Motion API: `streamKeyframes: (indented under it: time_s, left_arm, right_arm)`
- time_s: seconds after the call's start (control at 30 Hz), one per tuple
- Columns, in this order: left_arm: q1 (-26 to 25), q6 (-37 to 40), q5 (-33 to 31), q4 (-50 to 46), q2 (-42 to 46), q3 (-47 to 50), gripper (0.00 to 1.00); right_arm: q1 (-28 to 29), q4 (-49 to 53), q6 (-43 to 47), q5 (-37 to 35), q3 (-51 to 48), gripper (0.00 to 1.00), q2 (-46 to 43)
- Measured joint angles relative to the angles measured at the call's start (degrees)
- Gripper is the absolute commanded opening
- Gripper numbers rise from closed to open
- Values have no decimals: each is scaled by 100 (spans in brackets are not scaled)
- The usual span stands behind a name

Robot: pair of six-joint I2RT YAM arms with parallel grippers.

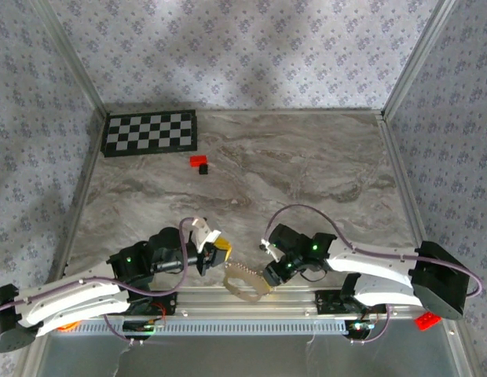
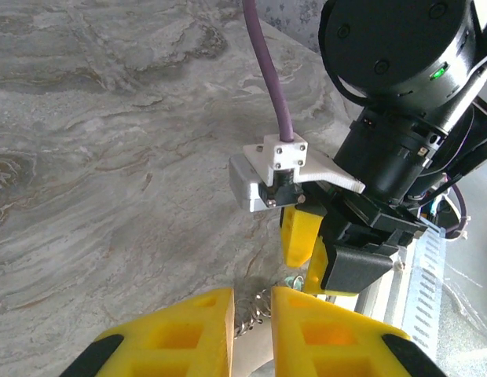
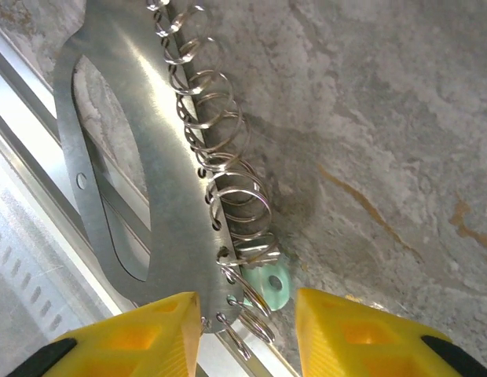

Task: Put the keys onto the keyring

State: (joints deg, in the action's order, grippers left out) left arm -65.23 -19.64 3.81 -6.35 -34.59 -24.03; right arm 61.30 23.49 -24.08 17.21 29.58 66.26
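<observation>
The keyring [image 1: 245, 280] is a flat silvery metal plate with an oval cutout and a row of several wire rings along one edge [image 3: 220, 169]. It lies at the table's near edge, partly over the rail. A tiny key with a pale green round head [image 3: 272, 284] sits among the last rings, and its head also peeks out in the left wrist view [image 2: 289, 281]. My left gripper [image 2: 254, 302] is part open and empty, high above the table, with rings seen far below through the narrow gap between its fingers. My right gripper [image 3: 247, 306] is open, its fingers either side of the plate's right end and the key.
A checkerboard [image 1: 149, 132] lies at the back left, with a small red-and-black block [image 1: 199, 162] beside it. The aluminium rail [image 1: 251, 302] runs along the near edge under the plate. A red piece [image 1: 426, 320] sits by the right arm's base.
</observation>
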Motion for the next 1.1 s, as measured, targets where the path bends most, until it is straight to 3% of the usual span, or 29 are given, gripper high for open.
streamKeyframes:
  time_s: [0.37,0.9,1.1]
  left_arm:
    - [125,0,111,-31,11,0,19]
    - [299,-63,170,-116,387,22,19]
    - [345,-87,216,-116,461,59,19]
  right_arm:
    - [15,2,149,44,133,26,227]
    - [160,212,319,138,374,29,542]
    - [225,313,323,55,437,26,590]
